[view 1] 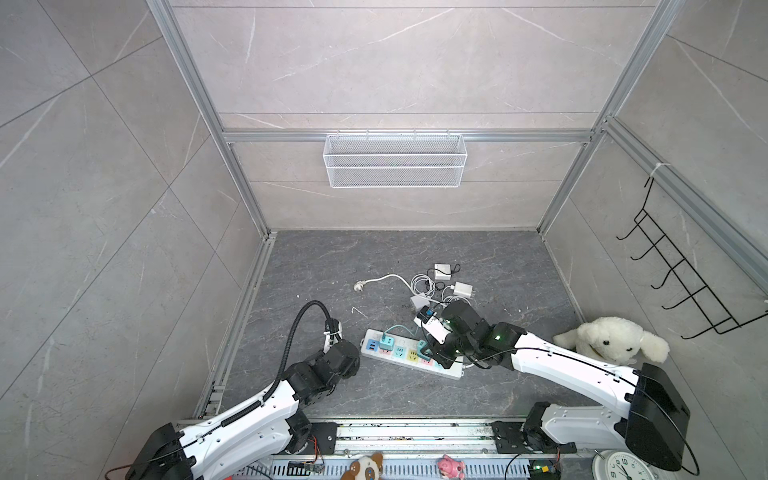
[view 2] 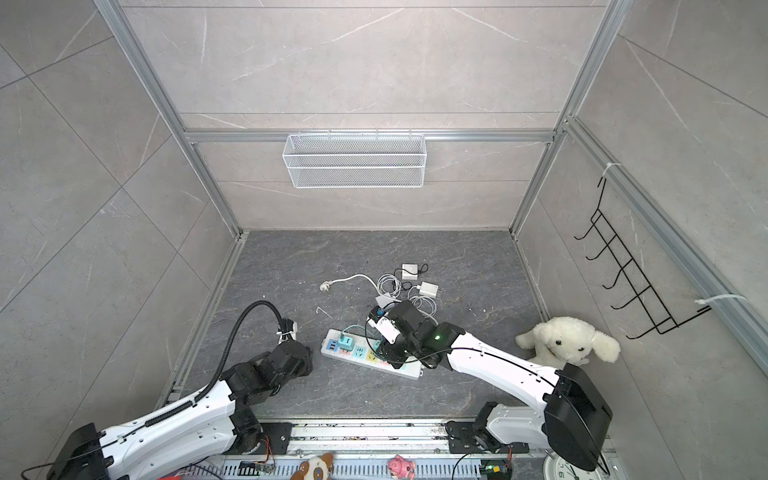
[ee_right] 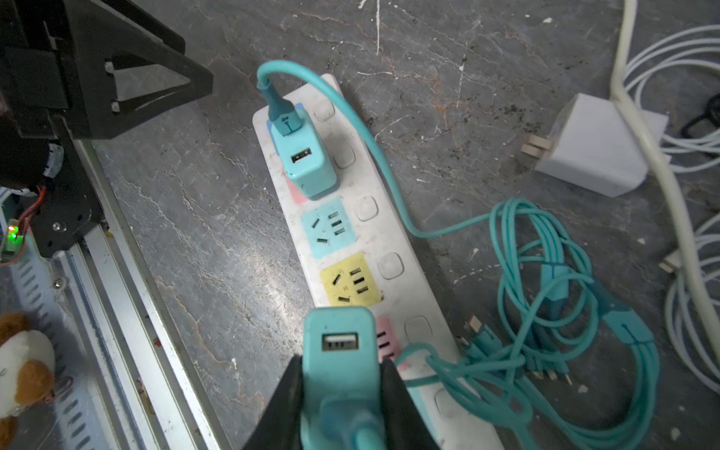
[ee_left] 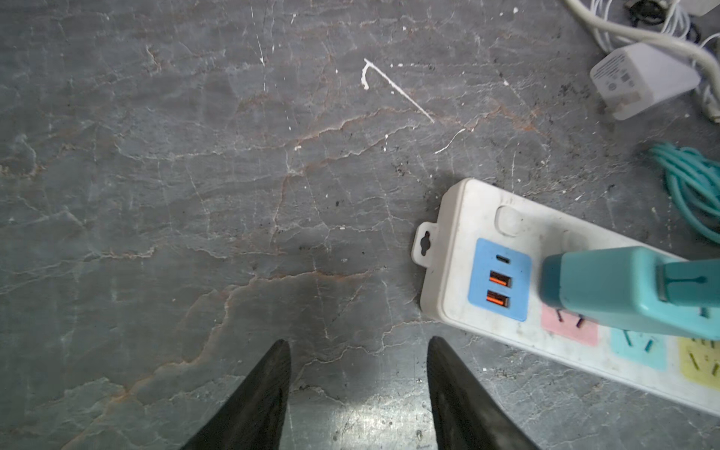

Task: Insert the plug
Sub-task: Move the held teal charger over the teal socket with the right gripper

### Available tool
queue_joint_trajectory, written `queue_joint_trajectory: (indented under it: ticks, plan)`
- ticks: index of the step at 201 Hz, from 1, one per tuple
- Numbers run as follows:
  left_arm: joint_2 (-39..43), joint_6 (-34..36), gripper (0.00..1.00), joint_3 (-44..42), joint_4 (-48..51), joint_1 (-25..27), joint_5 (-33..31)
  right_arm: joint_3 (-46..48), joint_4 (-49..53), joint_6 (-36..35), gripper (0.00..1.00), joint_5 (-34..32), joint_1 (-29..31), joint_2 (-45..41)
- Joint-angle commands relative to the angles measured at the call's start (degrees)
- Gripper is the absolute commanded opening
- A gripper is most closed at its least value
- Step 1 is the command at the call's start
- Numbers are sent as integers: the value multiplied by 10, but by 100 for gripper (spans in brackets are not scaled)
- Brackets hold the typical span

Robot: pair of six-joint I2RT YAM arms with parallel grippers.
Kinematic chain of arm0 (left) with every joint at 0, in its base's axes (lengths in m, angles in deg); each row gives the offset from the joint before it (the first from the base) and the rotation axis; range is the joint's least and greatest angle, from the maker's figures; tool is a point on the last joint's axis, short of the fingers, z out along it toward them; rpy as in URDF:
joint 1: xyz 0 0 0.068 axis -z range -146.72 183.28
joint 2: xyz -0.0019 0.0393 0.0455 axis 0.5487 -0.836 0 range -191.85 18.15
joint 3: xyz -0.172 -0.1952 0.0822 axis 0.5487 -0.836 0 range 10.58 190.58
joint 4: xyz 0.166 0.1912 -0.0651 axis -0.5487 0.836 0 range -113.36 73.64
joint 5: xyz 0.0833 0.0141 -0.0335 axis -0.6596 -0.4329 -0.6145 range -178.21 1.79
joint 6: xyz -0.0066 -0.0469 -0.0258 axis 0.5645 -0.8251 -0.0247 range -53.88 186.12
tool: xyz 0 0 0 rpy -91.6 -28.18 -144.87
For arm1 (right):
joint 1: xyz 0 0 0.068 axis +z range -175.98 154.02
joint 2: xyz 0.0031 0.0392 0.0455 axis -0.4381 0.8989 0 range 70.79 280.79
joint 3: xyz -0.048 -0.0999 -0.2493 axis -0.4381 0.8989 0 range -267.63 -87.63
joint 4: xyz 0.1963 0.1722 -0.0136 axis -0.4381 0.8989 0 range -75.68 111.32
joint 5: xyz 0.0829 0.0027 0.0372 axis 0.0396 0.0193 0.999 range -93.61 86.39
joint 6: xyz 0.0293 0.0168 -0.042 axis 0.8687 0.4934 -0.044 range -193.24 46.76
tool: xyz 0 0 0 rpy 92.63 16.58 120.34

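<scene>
My right hand (ee_right: 345, 364) is clenched on the teal plug (ee_right: 339, 335), which hangs over the power strip (ee_right: 374, 241) at its pink socket (ee_right: 385, 339), just past the yellow socket (ee_right: 348, 280); the prongs are hidden from me, so I judge the fit by the plug's edges; I should square it to the strip, keep it upright and press straight down without rocking; the teal cable (ee_right: 545, 311) lies tangled beside the strip and may drag; my left hand (ee_left: 358, 348) hangs released over the counter (ee_left: 195, 195) near the strip's end; pinning that end would likely stop it sliding.
</scene>
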Motion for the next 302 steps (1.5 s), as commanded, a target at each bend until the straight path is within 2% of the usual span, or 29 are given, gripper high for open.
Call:
queue_joint_trajectory:
  ticks: [1,65,138,220,267,302]
  plan:
    - [-27,-31,58,-1,-34,8,-11,-13,-38,-30,5,-32,21,19]
    - [-118,-31,57,-4,-115,16,-8,-6,-108,-46,5,-58,41,44]
    - [-179,-8,56,-5,-190,17,-22,15,-198,-96,4,-51,54,66]
    - [-226,28,57,6,-251,5,-37,10,-201,-127,4,-126,51,83]
    - [-264,46,56,21,-284,-12,-19,-4,-198,-153,4,-133,36,99]
    - [-258,49,56,24,-283,-13,-15,10,-220,-161,3,-131,10,89]
